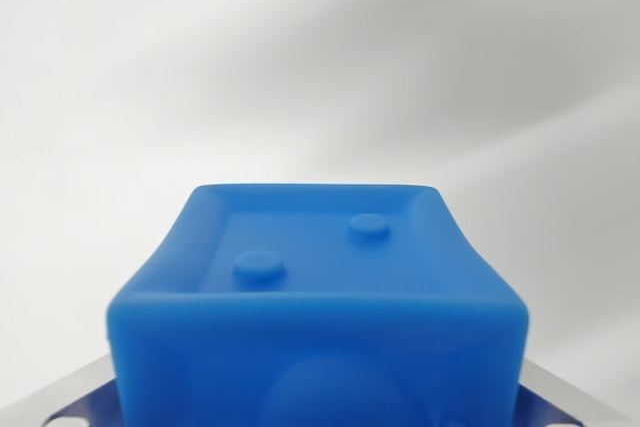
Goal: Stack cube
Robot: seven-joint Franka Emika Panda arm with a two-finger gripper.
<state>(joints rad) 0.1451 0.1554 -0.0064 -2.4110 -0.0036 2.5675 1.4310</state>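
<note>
While a pale, blurred bench (pixel 320 67) fills my wrist view, I see the cube (pixel 318 297) close, recessed face (two studs) up; jaws' state unclear.

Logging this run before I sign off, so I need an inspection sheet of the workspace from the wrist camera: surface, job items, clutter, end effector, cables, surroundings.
Surface: plain white, blurred, with soft grey shadow bands; no edge visible.
Job's things: one blue cube fills the lower centre of the wrist view, very close to the camera; its upper face has a raised rim and two round studs. No second cube seen.
Clutter: nothing seen.
End effector: only grey metal parts show at the bottom corners beside the cube; open or shut cannot be told.
Cables: nothing seen.
Surroundings: nothing seen beyond the white background.
</note>
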